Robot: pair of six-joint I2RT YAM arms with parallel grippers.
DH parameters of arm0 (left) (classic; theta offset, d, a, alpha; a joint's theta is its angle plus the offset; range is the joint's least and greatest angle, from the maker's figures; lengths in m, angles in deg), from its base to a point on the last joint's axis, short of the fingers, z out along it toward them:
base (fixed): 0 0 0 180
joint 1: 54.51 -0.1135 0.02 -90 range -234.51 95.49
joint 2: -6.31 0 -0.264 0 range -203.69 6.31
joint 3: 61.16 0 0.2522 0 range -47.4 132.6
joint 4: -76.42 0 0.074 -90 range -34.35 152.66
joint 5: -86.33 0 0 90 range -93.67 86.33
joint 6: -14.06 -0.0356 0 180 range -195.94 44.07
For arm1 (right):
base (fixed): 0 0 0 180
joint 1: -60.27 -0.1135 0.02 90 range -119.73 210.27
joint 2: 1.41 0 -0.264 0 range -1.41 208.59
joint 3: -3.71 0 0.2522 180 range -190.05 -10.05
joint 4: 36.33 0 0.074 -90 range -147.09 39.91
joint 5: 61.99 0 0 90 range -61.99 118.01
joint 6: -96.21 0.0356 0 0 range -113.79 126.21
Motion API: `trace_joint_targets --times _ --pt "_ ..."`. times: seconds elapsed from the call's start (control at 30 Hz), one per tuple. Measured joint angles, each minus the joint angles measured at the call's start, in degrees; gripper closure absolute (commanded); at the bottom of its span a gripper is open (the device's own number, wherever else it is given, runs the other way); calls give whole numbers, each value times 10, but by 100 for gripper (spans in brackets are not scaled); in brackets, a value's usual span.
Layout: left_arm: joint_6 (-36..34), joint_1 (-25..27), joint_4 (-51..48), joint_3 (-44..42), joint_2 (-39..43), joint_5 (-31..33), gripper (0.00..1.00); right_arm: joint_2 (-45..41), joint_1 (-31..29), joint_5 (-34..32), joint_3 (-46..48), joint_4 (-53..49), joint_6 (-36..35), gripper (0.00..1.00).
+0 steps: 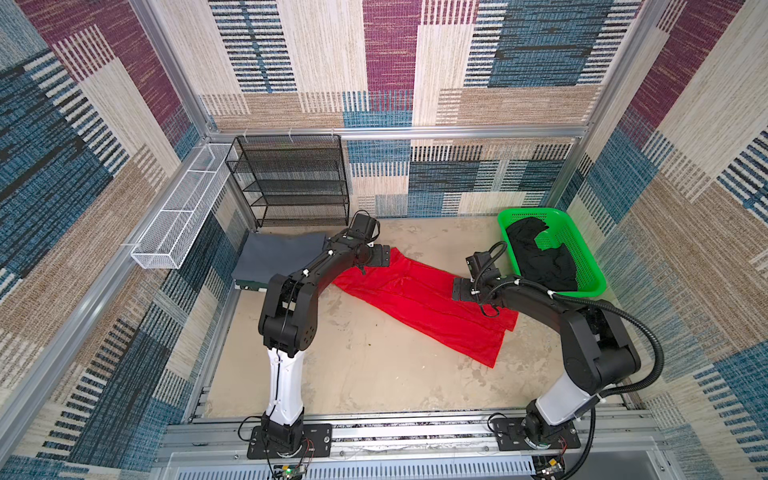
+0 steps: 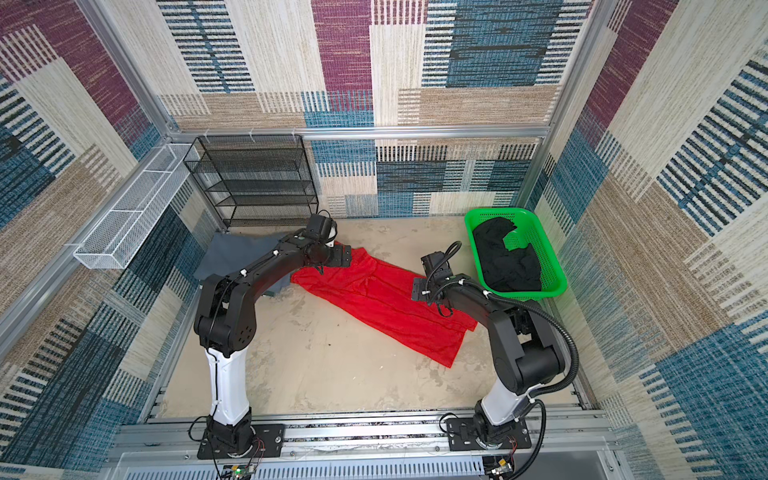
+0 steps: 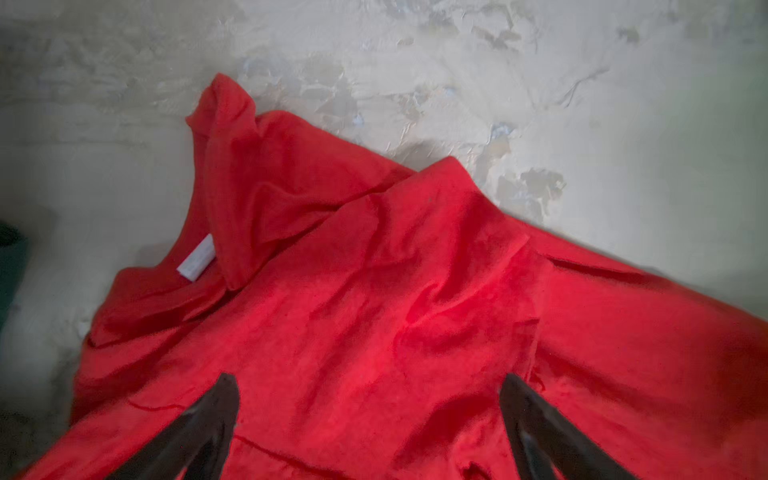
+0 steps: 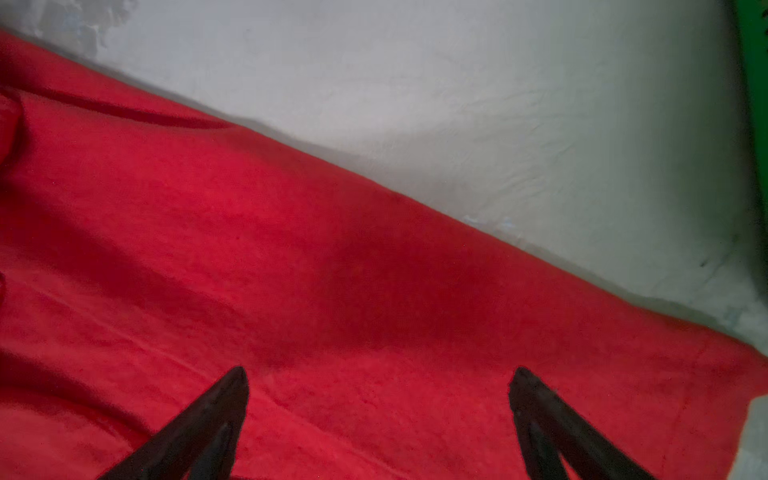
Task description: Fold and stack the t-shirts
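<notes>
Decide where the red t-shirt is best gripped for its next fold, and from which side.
Probably its collar end, pinched from above. The red t-shirt lies flat as a long narrow strip, so nothing can slide under it from the side; the collar end is rumpled, giving raised cloth to catch, and the open left gripper hangs over it.

On my feed the red t-shirt (image 1: 419, 299) is soft matt cloth, faintly fuzzy and creased. The grey t-shirt (image 1: 270, 257), centre left, is smoother matt cloth. The desk (image 1: 374, 374) looks rough, blotchy, matt. At right the green basket (image 1: 573, 245) is glossy perforated plastic; the black rack (image 1: 291, 183) is metal mesh.
</notes>
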Motion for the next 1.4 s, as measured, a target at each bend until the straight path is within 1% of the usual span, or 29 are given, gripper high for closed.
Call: trace_joint_targets --times 0.1,0.2,0.27,0.37,0.5,0.57,0.63,0.73,0.8,1.13,1.4 --pt "-3 13 0 -9 -9 -1 0 11 2 0 5 4 -6 1" --pt "-3 24 1 -3 -36 -4 0 19 4 -3 10 5 -10 5" --pt "-3 30 -5 14 -63 -14 0 26 5 -3 12 6 -12 6" --pt "-4 32 -21 60 -103 -20 0 29 5 -3 19 8 -18 6" --pt "-25 31 -58 175 -177 -27 0 29 5 7 27 12 -26 7" --pt "-31 31 -84 259 -224 -31 0 29 6 17 28 14 -35 9" --pt "-42 31 -112 342 -271 -35 0 28 7 25 31 19 -41 9" --pt "-51 31 -144 445 -328 -46 1 21 7 30 43 31 -49 10" --pt "-53 31 -157 482 -348 -50 2 12 7 40 55 38 -49 10" --pt "-56 31 -132 492 -357 -96 2 -49 5 145 108 43 -35 11" --pt "-56 31 -92 492 -365 -128 2 -81 -7 210 142 51 -20 12"
